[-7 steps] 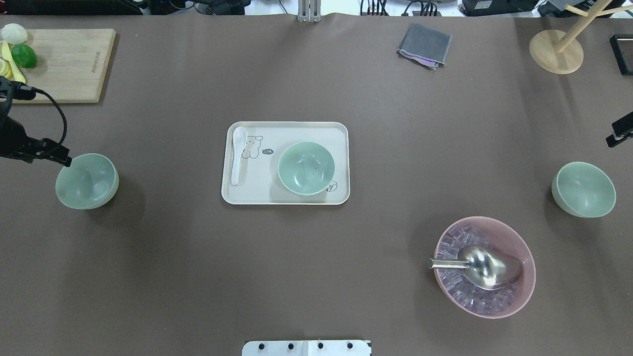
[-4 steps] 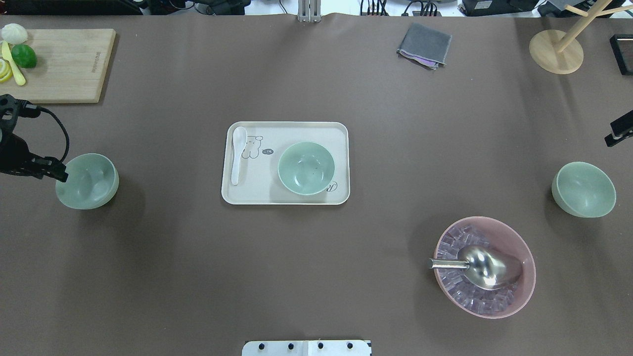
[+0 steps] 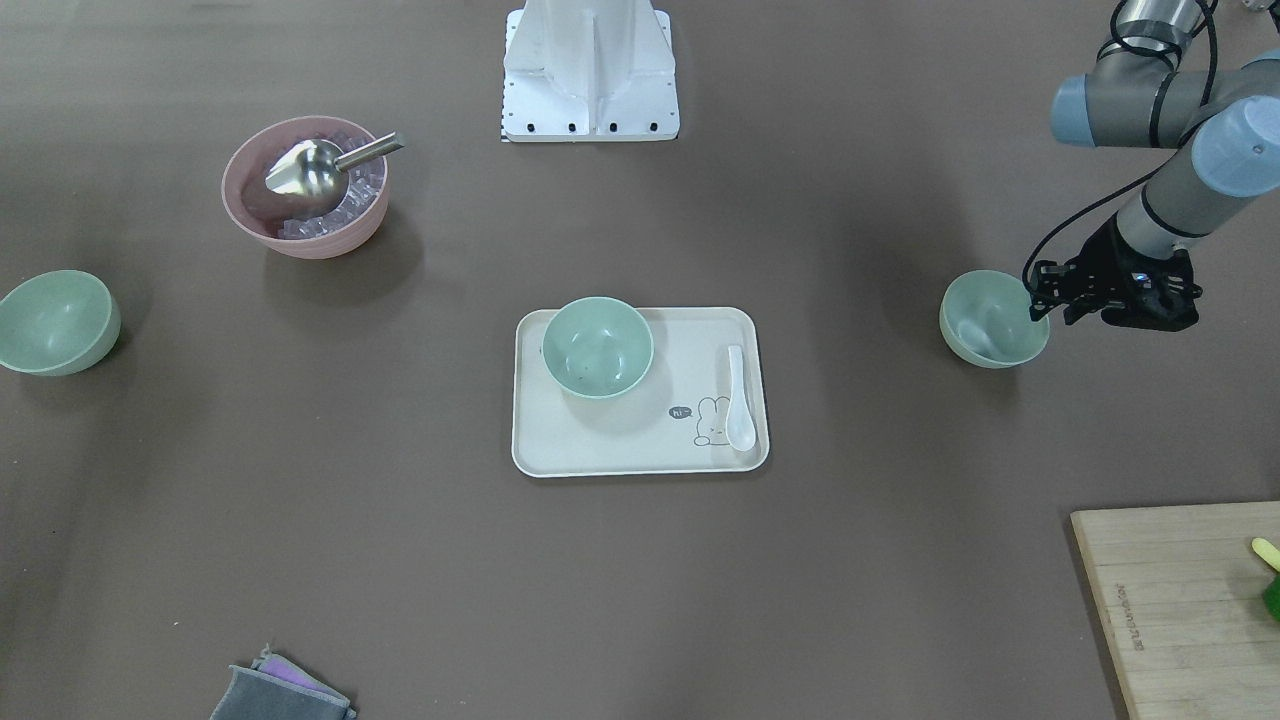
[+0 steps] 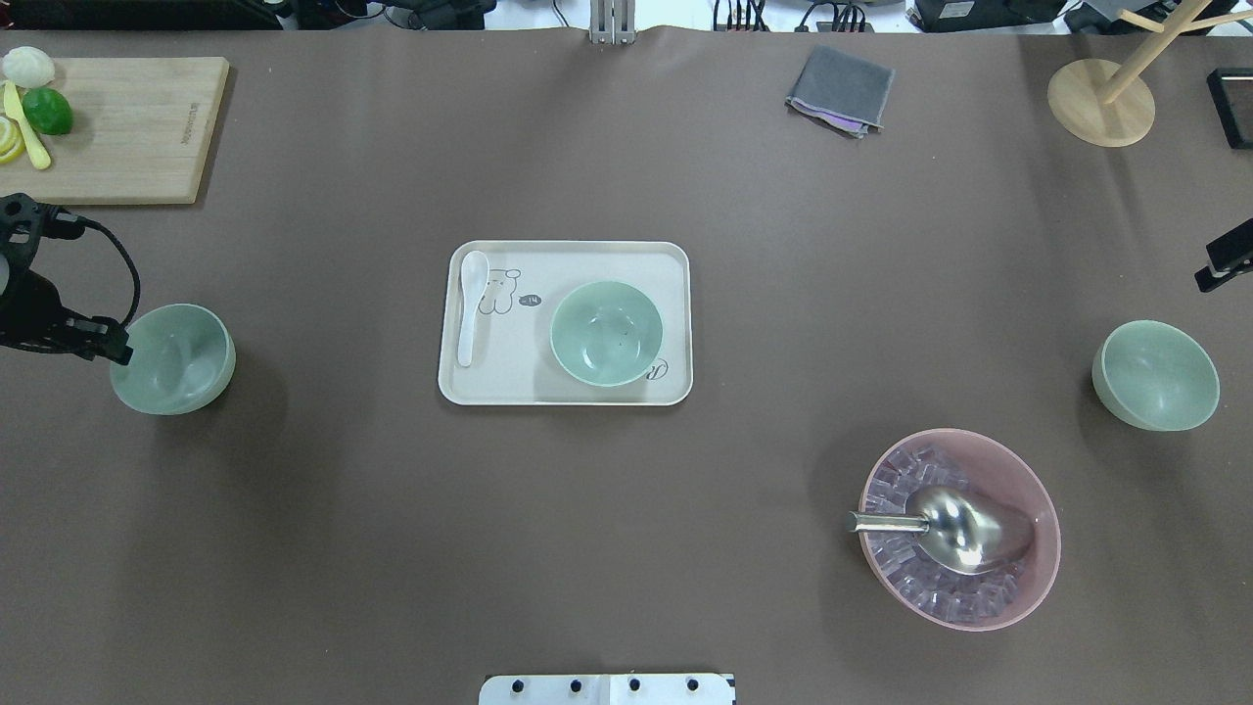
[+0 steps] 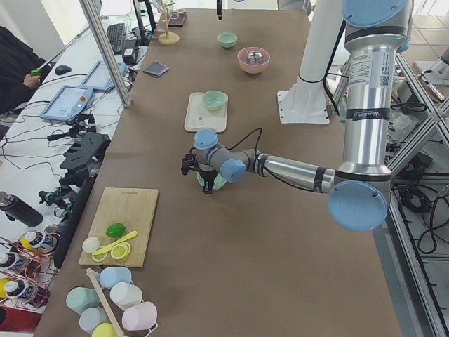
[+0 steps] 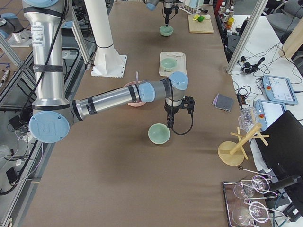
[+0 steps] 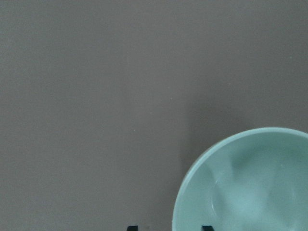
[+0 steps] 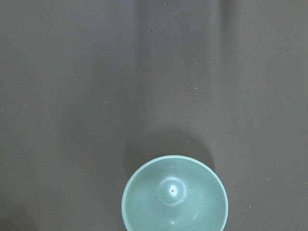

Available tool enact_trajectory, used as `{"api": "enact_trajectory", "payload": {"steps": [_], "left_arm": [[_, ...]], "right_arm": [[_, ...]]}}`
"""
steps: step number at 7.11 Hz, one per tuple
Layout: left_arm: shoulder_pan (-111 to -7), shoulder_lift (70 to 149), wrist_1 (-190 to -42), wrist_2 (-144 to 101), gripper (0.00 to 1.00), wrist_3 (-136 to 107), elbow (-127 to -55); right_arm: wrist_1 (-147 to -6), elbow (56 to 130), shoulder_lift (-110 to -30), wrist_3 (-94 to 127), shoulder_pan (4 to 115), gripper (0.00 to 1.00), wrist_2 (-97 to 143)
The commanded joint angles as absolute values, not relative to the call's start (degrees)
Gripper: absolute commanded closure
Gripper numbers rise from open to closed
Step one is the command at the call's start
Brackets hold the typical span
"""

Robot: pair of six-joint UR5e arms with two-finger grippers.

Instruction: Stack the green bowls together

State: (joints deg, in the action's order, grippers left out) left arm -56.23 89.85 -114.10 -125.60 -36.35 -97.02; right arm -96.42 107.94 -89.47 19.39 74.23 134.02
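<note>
Desk (image 4: 626,568): matte brown sheet. Smooth round green bowls (image 4: 607,333): on central tray (image 4: 587,259), and at 9 and 3 o'clock. Left jaws parted astride the 9 o'clock rim; right jaws' state not discernible.

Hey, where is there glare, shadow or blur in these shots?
Overhead: glare on the scoop, a soft shadow beside the pink bowl. Left wrist: the left bowl looks soft and is cropped. Right wrist: sharp, with a small highlight in the right bowl and a round shadow above it.

Mint-green left bowl (image 4: 172,358), middle bowl (image 4: 606,333) on the tray (image 4: 578,259) and right bowl (image 4: 1155,375) stand upright, unstacked.
</note>
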Motion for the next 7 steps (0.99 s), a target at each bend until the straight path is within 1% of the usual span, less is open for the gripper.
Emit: {"api": "enact_trajectory", "payload": {"steps": [1,2,5,7], "left_arm": [[-56.2,90.2,-114.5,-125.6,0.52,-36.4,-96.5],[-56.1,90.3,-114.5,-125.6,0.52,-36.3,-96.2],[-56.1,90.3,-114.5,-125.6,0.65,-36.4,-96.2],[-55.5,90.4,-114.6,-125.6,0.66,-36.6,-96.2]], "right_arm": [[-96.4,107.9,-89.4,19.4,74.1,0.0,133.9],[-96.4,107.8,-89.4,19.3,74.1,0.0,133.9],[-96.4,107.8,-89.4,19.3,74.1,0.0,133.9],[-96.4,107.8,-89.4,19.3,74.1,0.0,133.9]]}}
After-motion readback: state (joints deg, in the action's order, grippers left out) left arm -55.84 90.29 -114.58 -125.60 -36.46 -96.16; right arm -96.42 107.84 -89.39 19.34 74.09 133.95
